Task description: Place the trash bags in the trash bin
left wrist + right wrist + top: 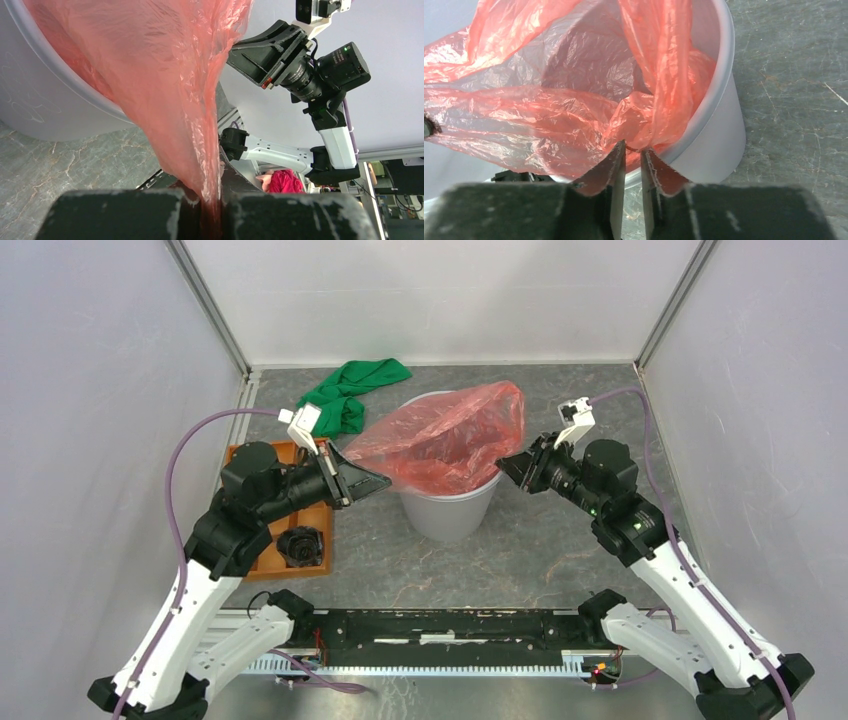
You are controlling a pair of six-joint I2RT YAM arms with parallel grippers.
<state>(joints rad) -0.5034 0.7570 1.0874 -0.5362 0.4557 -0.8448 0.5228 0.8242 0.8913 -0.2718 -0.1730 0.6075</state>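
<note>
The red trash bag (440,440) is stretched open over the light-grey trash bin (447,512) in the middle of the table, and part of it hangs down inside the bin. My left gripper (365,480) is shut on the bag's left edge. In the left wrist view the bag (165,75) narrows into the closed jaws (220,205), beside the bin wall (40,100). My right gripper (507,466) is closing on the bag's right edge at the bin rim. In the right wrist view the bag (549,115) bunches at the fingertips (633,149), above the bin (719,130).
A green cloth (350,390) lies at the back left. An orange compartment tray (300,455) with a black part (300,545) sits under my left arm. Grey enclosure walls stand on the left, the right and at the back.
</note>
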